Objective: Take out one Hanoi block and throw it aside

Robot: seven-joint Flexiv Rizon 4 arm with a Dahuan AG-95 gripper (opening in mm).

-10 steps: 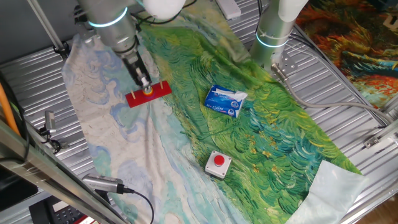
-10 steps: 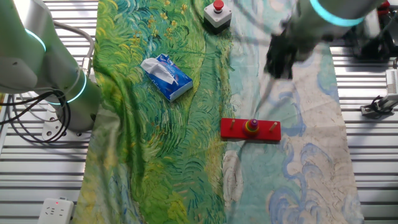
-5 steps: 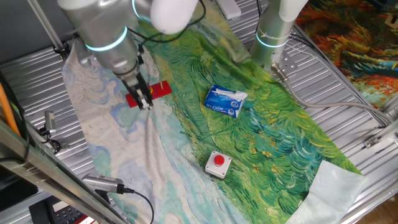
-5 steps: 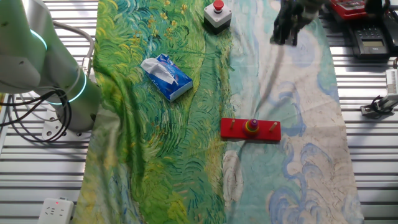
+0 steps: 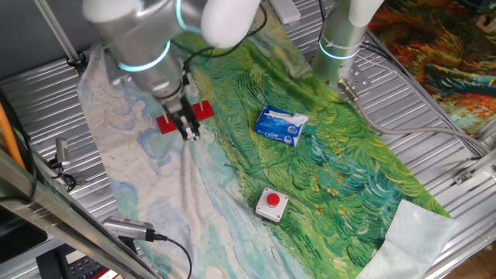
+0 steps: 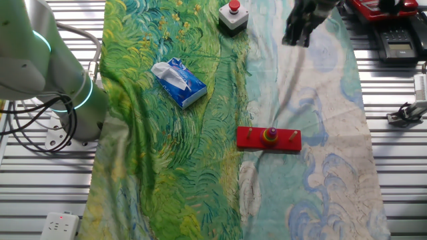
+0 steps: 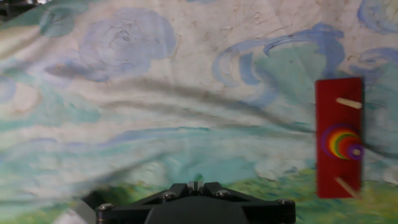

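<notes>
The Hanoi block, a tiny purple disc (image 7: 354,151), sits on top of a rainbow stack on the middle peg of the red base board (image 7: 329,93), at the right edge of the hand view. In the other fixed view the stack top (image 6: 270,132) is on the board (image 6: 283,142). My gripper (image 7: 194,185) is well in front of the board over the pale blue cloth. Its jaws stand together with nothing visible between them. In one fixed view the gripper (image 5: 188,130) hangs in front of the board (image 5: 205,110) and hides the stack. In the other fixed view the gripper (image 6: 295,37) is blurred.
A blue and white tissue pack (image 5: 280,125) lies on the green cloth right of the board. A red push-button on a white box (image 5: 272,203) stands nearer the front. A second arm's base (image 5: 341,39) stands at the back. Metal slats surround the cloth.
My gripper has moved away from over the stack, down and to the right across the board in one fixed view. The discs and board have not moved.
</notes>
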